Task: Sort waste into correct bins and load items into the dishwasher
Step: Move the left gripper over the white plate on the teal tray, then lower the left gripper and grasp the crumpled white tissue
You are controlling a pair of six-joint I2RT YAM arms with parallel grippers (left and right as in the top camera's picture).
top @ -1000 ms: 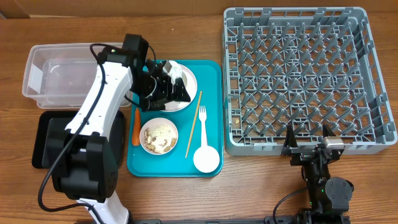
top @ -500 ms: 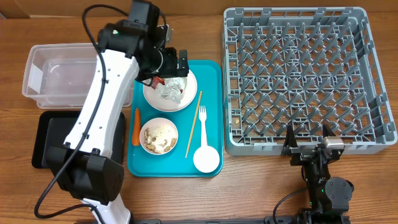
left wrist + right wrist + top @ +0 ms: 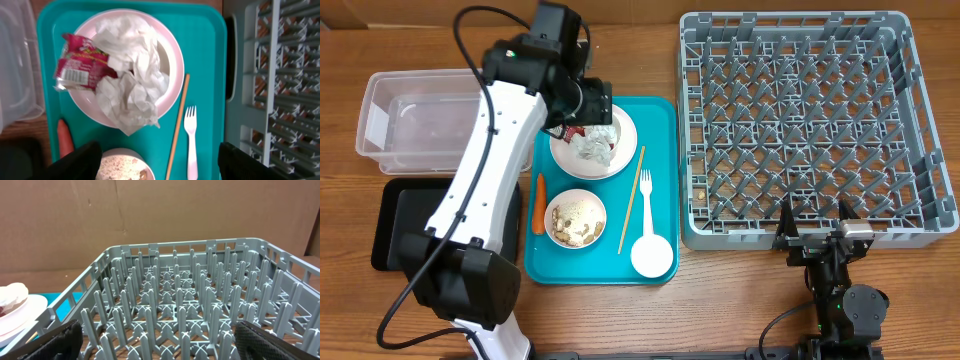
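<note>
My left gripper [image 3: 588,108] hangs open above the far side of the white plate [image 3: 626,150], with nothing between its fingers [image 3: 75,162]. On the plate [image 3: 172,45] lie crumpled white napkins [image 3: 132,80] and a red snack wrapper [image 3: 80,62]. The white bowl [image 3: 575,218] of rice and nuts sits just nearer, with an orange carrot piece [image 3: 538,203] to its left. A wooden chopstick [image 3: 178,125], a white fork [image 3: 191,135] and a white cup [image 3: 652,256] lie to the right on the teal tray. My right gripper [image 3: 167,347] stands open facing the grey dish rack [image 3: 815,125].
The teal serving tray [image 3: 662,125] holds all the tableware. A clear tub [image 3: 410,120] stands at the left with a black tray [image 3: 405,225] in front of it. The rack's near wall is just beyond my right gripper [image 3: 817,228].
My left gripper has lifted off the plate and drawn back toward the far side, uncovering the napkins and wrapper. Its fingers stand a little closer together. The right arm has not moved.
</note>
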